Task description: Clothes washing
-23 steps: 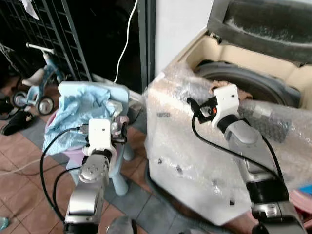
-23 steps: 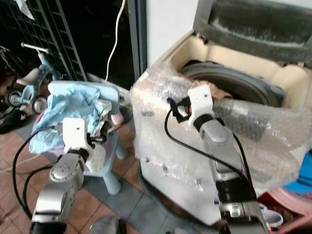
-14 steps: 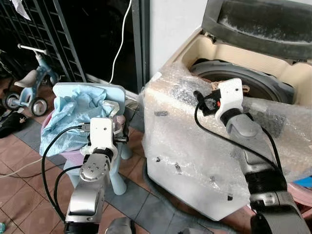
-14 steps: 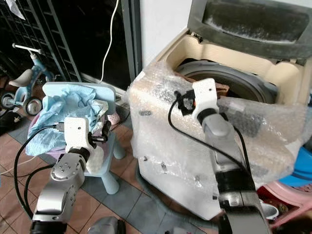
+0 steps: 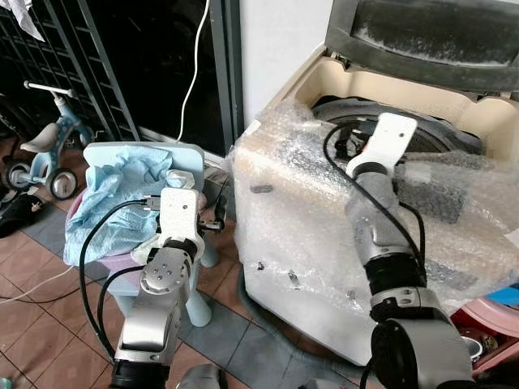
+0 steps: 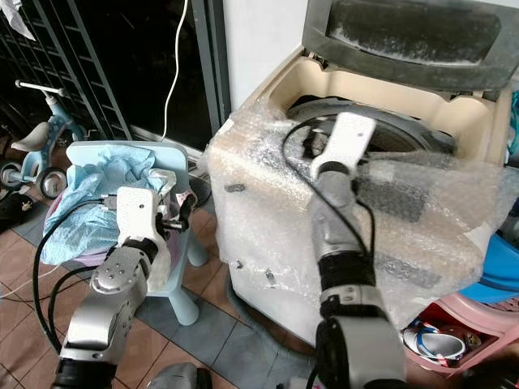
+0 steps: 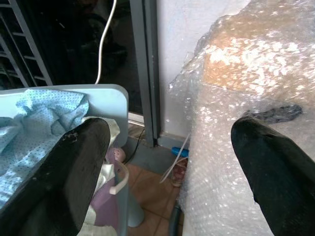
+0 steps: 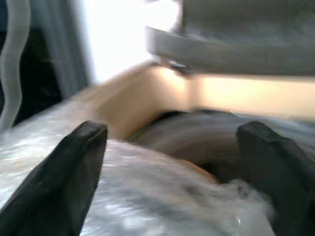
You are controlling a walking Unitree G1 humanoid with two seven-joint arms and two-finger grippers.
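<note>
Top-loading washing machine (image 5: pixel 324 235) standing with lid raised, front and top edge swathed in bubble wrap (image 6: pixel 268 219). Right gripper (image 8: pixel 172 162) poised over the front rim of the drum opening (image 6: pixel 405 134), fingers spread wide, nothing between them. Left gripper (image 7: pixel 172 162) likewise spread and empty, held low between the machine's left front corner and a pale blue child's chair (image 5: pixel 190 158). Remaining laundry, a light blue dotted cloth (image 5: pixel 113 190), heaped in a purple basin on that chair's seat.

Best next, probably: swing left gripper back over the seat, descend onto a raised fold, close fully before lifting, clear the chair back, avoid snagging the wrap.

Drum contents hard to make out; right wrist view blurred. A brownish patch inside, possibly a garment, uncertain.
</note>
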